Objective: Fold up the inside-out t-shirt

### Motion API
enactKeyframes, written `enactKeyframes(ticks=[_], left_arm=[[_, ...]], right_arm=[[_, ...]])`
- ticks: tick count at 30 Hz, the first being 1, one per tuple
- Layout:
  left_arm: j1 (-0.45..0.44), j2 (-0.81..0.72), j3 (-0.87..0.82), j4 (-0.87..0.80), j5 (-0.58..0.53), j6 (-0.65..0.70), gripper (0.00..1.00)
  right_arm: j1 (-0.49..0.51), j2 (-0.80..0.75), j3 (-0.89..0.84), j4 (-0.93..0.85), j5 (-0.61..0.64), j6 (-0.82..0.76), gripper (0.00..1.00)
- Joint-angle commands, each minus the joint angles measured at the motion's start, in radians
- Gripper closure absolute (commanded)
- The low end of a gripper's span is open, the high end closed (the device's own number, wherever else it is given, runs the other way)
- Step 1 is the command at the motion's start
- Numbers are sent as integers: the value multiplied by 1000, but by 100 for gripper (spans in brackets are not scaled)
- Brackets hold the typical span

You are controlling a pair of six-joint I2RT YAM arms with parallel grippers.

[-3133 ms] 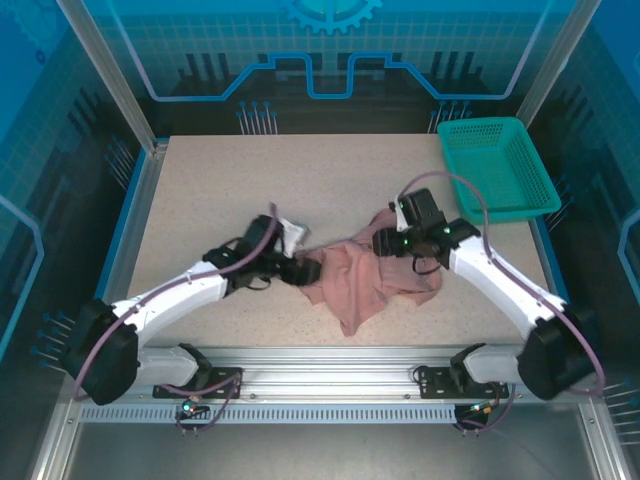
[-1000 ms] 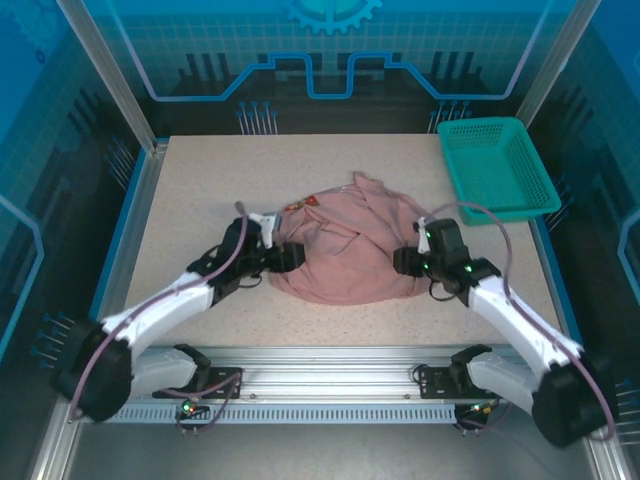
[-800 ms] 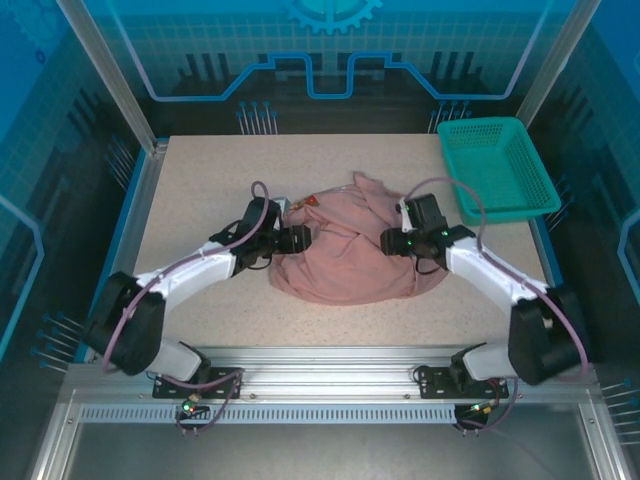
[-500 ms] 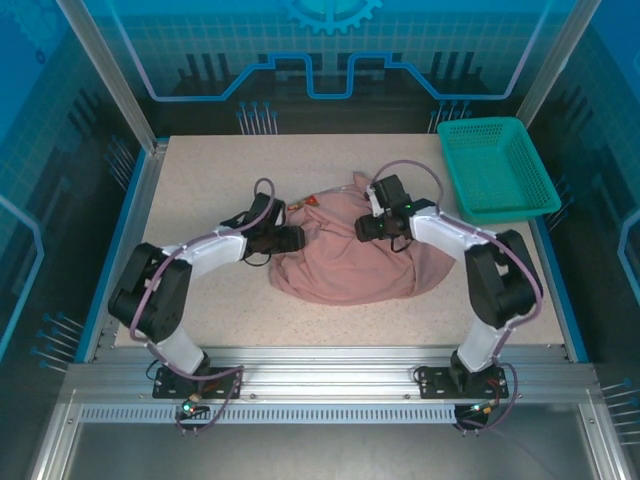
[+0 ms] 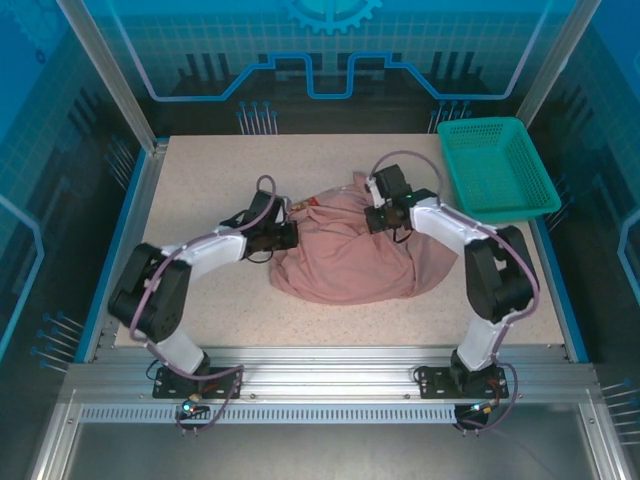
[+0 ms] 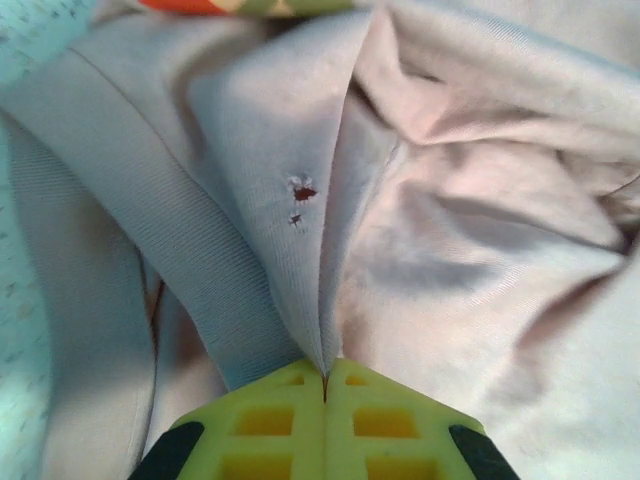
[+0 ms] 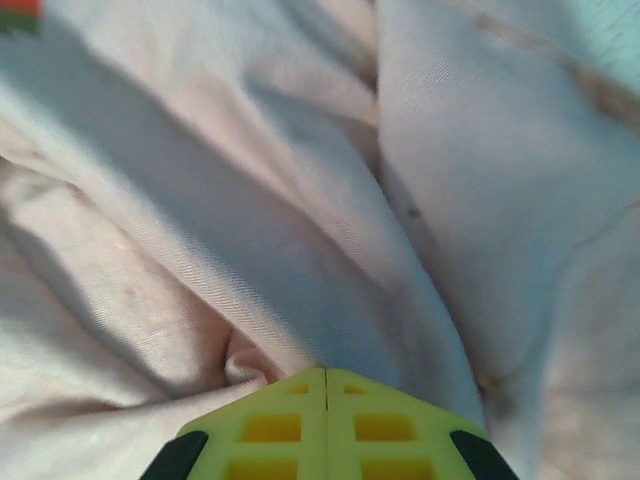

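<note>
Both the left gripper [image 6: 325, 376] and right gripper [image 7: 325, 374], open earlier, now pinch the inside-out t-shirt [image 5: 350, 262].

Speckled beige tabletop [image 5: 200, 170] carries two items. Pink inside-out t-shirt [image 5: 350, 255] lies crumpled between left end effector [image 5: 290, 232] and right end effector [image 5: 372, 220], its bulk nearward of both. Teal mesh basket [image 5: 497, 165] sits apart, right of and beyond right end effector.
</note>
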Motion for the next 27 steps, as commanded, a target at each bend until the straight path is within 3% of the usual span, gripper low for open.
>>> enactKeyframes(ticks=[1, 11, 12, 14, 16, 19, 27], left_arm=[[4, -157, -73, 25, 22, 19, 100], [-1, -561, -381, -93, 35, -49, 100], [-3, -562, -384, -90, 30, -41, 87], [-22, -530, -354, -80, -10, -4, 57], [-70, -481, -300, -54, -86, 55, 45], [-160, -374, -216, 27, -160, 192, 36], [-220, -44, -2, 36, -89, 432, 29]], right_arm=[[-44, -155, -27, -51, -115, -1, 100], [-117, -470, -167, -173, -316, 44, 100], [-118, -475, -179, -165, -334, 50, 100], [-118, -469, -204, -137, -374, 59, 100], [-118, -454, -212, -119, -381, 65, 100], [-118, -434, -209, -105, -382, 66, 100], [-124, -419, -153, -124, -382, 57, 100]])
